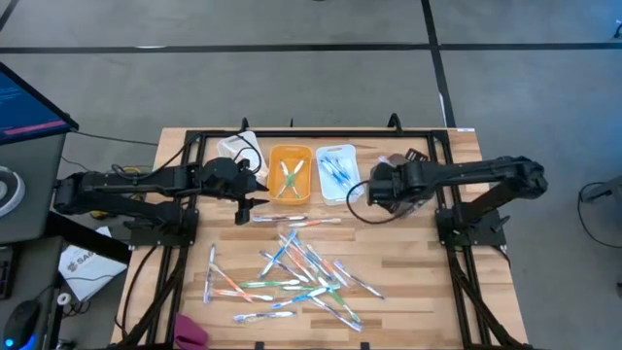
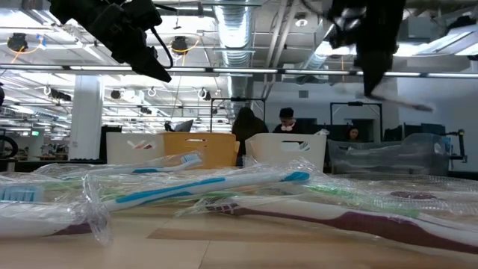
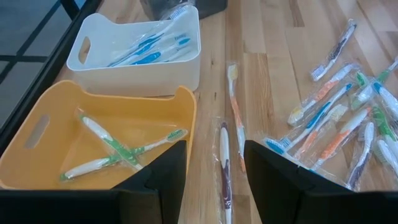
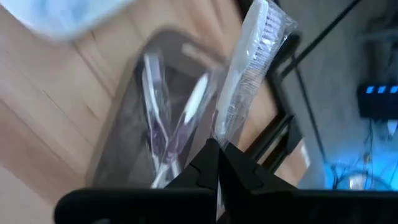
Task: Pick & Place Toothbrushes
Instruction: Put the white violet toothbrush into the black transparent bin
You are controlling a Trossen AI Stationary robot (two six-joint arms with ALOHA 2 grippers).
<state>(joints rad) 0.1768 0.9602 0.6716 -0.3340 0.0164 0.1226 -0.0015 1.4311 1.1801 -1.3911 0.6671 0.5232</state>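
The left end effector (image 3: pixel 211 177) hung over the wooden surface (image 1: pixel 408 262) just beside the orange bin (image 3: pixel 155 118), its fingers (image 3: pixel 165 177) apart and empty, with two wrapped toothbrushes lying on the wood between and ahead of them. The orange bin held green and white brushes; the white bin (image 3: pixel 134 68) next to it held blue ones. The right end effector (image 4: pixel 219 163) was up above the surface near the far right side, by the white bin (image 1: pixel 336 173), with its fingers pinched together on a wrapped toothbrush (image 4: pixel 245 78) that stuck out past the tips. Below it sat a dark tray (image 4: pixel 140 112) with purple brushes. The loose pile of toothbrushes (image 1: pixel 296 272) lay scattered across the middle and near part of the surface.
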